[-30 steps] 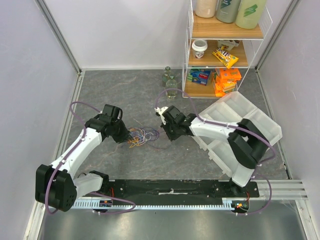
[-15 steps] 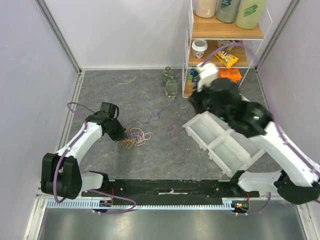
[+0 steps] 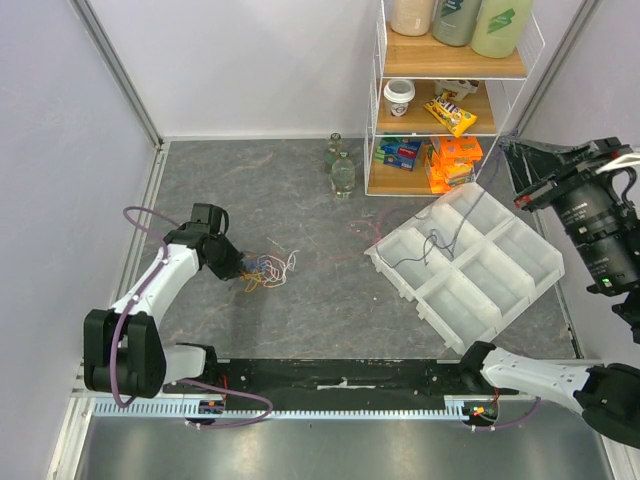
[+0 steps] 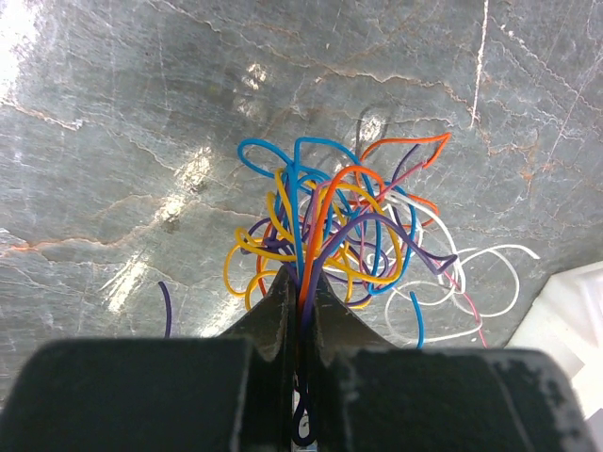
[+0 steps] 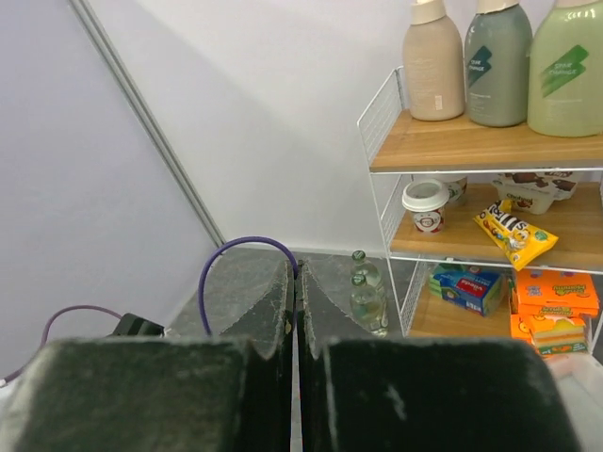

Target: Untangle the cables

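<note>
From above: my left gripper [image 3: 228,262] sits low toward the left edge of the table [image 3: 300,190], about halfway between its near and far edges. It is clamped on the tangle of cables [image 3: 265,270], which lies on the surface just to its right. My right gripper [image 3: 522,172] is lifted high over the right edge, beside the shelf rack [image 3: 455,110] and well apart from the knot. One dark strand [image 3: 430,245] hangs from its fingertips over the white tray [image 3: 420,220] by the right edge.

Left wrist: my fingers [image 4: 278,301] are pressed together on several strands at once, orange, blue and purple among them. The rest fans out ahead, and a white loop [image 4: 490,273] trails off to the right. Nothing holds the far side, so I judge that if I pull, the whole knot will slide with me on the smooth table. With so many strands in one pinch, a harder tug could also cinch it tighter instead of freeing a cable.

Right wrist: these fingers [image 5: 273,301] are flat together, and I can make out a thin purple cable between them. They face the far wall and the rack. Swinging down from here, I could clip the rack or the tray wall. If I arrive with the jaws closed, I would only shove the knot
</note>
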Robot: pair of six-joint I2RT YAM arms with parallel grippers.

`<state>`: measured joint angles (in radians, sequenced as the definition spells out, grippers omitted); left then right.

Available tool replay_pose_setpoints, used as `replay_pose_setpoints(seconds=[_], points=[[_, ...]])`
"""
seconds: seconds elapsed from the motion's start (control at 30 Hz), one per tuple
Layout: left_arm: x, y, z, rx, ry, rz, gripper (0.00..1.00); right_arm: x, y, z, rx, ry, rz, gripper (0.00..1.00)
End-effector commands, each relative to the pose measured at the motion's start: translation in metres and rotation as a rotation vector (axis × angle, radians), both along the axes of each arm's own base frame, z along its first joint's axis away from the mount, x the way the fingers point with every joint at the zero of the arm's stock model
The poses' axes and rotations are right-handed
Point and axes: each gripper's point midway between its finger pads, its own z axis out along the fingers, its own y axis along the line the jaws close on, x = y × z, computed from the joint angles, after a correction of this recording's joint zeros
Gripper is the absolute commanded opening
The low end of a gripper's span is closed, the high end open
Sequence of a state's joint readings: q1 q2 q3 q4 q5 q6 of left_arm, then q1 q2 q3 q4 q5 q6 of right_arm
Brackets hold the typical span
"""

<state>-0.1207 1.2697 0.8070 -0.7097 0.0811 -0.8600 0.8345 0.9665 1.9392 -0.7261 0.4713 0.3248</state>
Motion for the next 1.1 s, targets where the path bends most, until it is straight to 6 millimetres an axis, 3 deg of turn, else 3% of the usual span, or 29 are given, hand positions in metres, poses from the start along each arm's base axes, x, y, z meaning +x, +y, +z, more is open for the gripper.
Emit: replay_pose_setpoints(seconds=[0.0, 0.1, 0.2, 0.27, 0.33, 0.47, 0.57, 0.67, 0.77, 0.9, 1.0, 1.07], points=[[0.011, 0.005, 0.02, 0.029, -0.084, -0.055, 0.02, 0.026, 0.034, -0.016, -0.022, 0.057, 0.02, 0.0], [0.019, 0.01, 0.033, 0.064, -0.13, -0.072, 0.02, 0.03, 0.043, -0.02, -0.017, 0.071, 0.04, 0.0], [0.024, 0.015, 0.047, 0.099, -0.166, -0.091, 0.07, 0.027, 0.031, -0.008, -0.001, 0.032, 0.003, 0.0], [0.026, 0.012, 0.057, 0.095, -0.187, -0.115, 0.22, 0.028, 0.035, -0.002, -0.015, 0.012, 0.017, 0.0], [0.028, 0.008, 0.071, 0.068, -0.232, -0.13, 0.44, 0.027, 0.044, -0.003, -0.028, 0.015, 0.058, 0.0], [0.032, -0.017, 0.115, -0.044, -0.398, -0.192, 0.76, 0.032, 0.057, -0.012, -0.028, 0.045, 0.087, 0.0], [0.037, -0.038, 0.159, -0.122, -0.555, -0.278, 0.83, 0.032, 0.057, -0.008, -0.008, 0.049, 0.087, 0.0], [0.037, -0.068, 0.201, -0.173, -0.73, -0.452, 0.81, 0.034, 0.061, -0.011, -0.002, 0.062, 0.093, 0.0], [0.02, -0.116, 0.236, -0.134, -0.941, -0.705, 0.81, 0.034, 0.066, -0.01, 0.009, 0.069, 0.111, 0.0], [-0.02, -0.178, 0.252, -0.072, -1.235, -1.01, 0.92, 0.032, 0.068, -0.004, 0.021, 0.06, 0.128, 0.0], [-0.032, -0.192, 0.26, -0.08, -1.389, -1.073, 0.93, 0.03, 0.066, -0.002, 0.028, 0.058, 0.126, 0.0], [-0.038, -0.203, 0.256, -0.096, -1.402, -1.142, 0.93, 0.029, 0.065, -0.003, 0.029, 0.063, 0.126, 0.0]])
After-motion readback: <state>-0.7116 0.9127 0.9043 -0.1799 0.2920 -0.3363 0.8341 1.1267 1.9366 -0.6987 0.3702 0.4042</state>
